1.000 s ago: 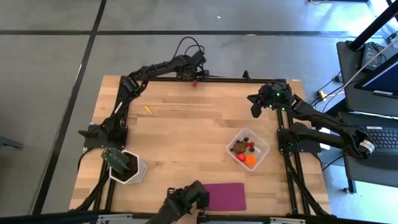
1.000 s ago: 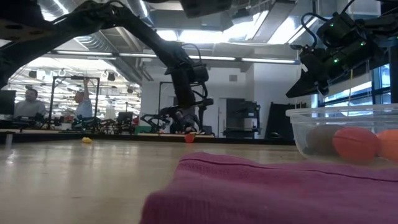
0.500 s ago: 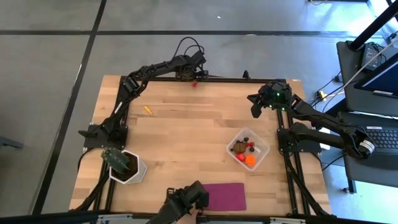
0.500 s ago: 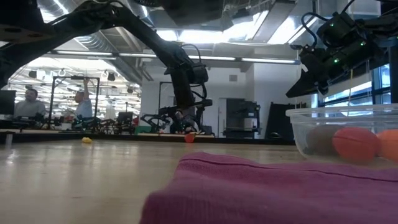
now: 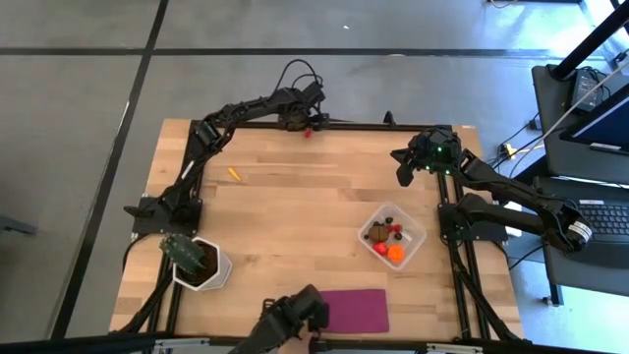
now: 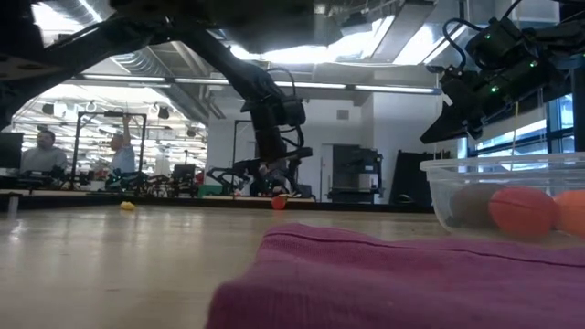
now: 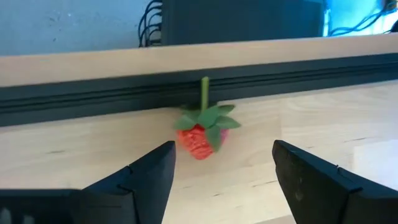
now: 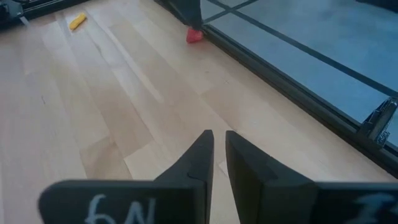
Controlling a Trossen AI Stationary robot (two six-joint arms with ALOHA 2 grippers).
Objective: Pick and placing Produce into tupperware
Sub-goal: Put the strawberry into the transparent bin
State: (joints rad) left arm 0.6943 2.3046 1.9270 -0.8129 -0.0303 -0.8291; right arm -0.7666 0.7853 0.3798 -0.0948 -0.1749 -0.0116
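One knobbly red strawberry with a green leafy stem [image 7: 203, 127] lay on the pale wooden bench [image 5: 295, 206] against its dark far rail, just ahead of the left gripper [image 7: 222, 165], whose fingers stood released. One yellow bit [image 5: 234, 174] lay well apart. One clear rounded-square tupperware [image 5: 413, 222] held an orange ball [image 5: 395, 253], a brown oval and small pieces. The right gripper [image 8: 217, 146] hung nearly clenched, grasping nothing

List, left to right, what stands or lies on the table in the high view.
Plant pot → yellow bit → strawberry → magenta cloth → tub holding produce.
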